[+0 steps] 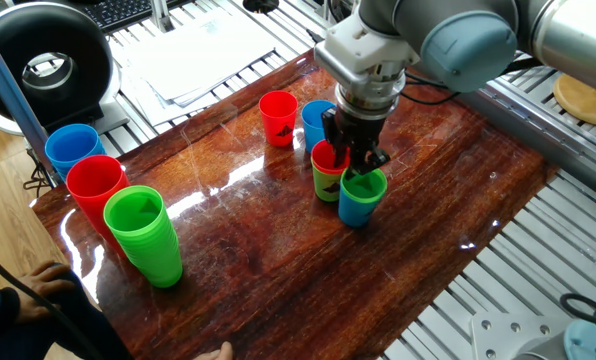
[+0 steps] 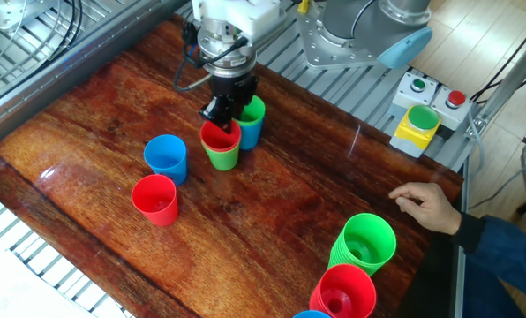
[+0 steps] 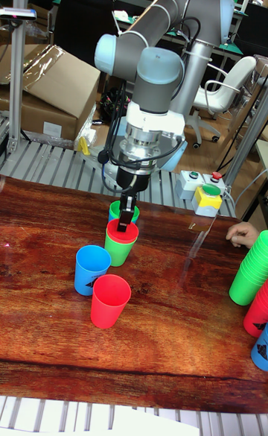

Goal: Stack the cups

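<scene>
My gripper (image 1: 354, 158) (image 2: 221, 111) (image 3: 127, 218) hangs low between two nested pairs of cups. Its fingers look shut on the far rim of a red cup (image 1: 328, 158) (image 2: 220, 136) (image 3: 121, 232) that sits inside a green cup (image 1: 327, 185) (image 2: 221, 158) (image 3: 120, 252). Right beside it, a green cup (image 1: 364, 184) (image 2: 252, 109) (image 3: 116, 209) is nested in a blue cup (image 1: 355, 210) (image 2: 250, 133). A lone blue cup (image 1: 315, 122) (image 2: 165, 158) (image 3: 92, 269) and a lone red cup (image 1: 278, 117) (image 2: 154, 200) (image 3: 109, 300) stand upright nearby.
Tall piles of nested cups stand at the table end: green (image 1: 144, 236) (image 2: 364, 242) (image 3: 249, 270), red (image 1: 97, 189) (image 2: 342, 292), blue (image 1: 73, 150). A person's hand (image 2: 426, 205) (image 3: 242, 234) rests on the table edge by them. A button box (image 2: 417, 124) sits behind the table.
</scene>
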